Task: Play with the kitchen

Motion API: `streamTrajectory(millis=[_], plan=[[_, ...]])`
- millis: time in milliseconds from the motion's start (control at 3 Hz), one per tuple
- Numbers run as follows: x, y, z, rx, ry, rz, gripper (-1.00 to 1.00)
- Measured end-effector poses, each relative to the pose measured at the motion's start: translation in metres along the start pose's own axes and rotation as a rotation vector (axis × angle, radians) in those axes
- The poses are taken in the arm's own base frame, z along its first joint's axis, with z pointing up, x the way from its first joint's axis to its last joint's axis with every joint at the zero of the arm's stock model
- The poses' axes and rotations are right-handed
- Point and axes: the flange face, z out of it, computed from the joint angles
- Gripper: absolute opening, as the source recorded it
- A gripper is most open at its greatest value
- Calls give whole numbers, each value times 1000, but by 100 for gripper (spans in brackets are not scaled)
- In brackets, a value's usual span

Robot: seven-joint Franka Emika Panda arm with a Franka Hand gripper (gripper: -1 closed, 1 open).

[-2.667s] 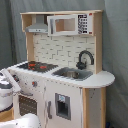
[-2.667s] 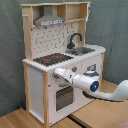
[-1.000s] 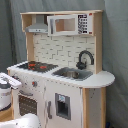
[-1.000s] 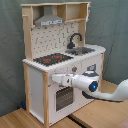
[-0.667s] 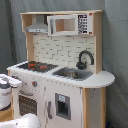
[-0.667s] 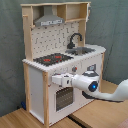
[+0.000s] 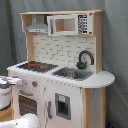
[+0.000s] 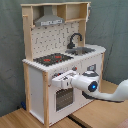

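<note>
The kitchen [image 7: 67, 102] is a white and light-wood toy with a black-red stovetop [image 7: 34, 65], a black faucet [image 7: 85, 57] over a sink, a grey hood and a brick-tile patterned back. In the second exterior view the kitchen [image 8: 35, 85] stands on wooden boards. There my white arm reaches in from the second exterior view's right. My gripper [image 8: 56, 81] is right up against the knob panel, just above the windowed oven door [image 8: 62, 100]. In the first exterior view my gripper [image 7: 11, 80] shows at the left edge, by the front corner under the stovetop.
A grey curtain [image 8: 10, 50] hangs behind and beside the toy. Wooden boards [image 8: 30, 119] lie under it. A white part of my arm [image 7: 22, 121] fills the first exterior view's lower left corner.
Since 2.7 s ago my gripper has turned, staying at the knob panel. Over the last second it has hardly moved.
</note>
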Motion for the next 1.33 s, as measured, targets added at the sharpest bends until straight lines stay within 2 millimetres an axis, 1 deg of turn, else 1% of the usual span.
streamTrajectory(millis=[1333], plan=[[2, 2, -2, 6, -2, -395, -100]])
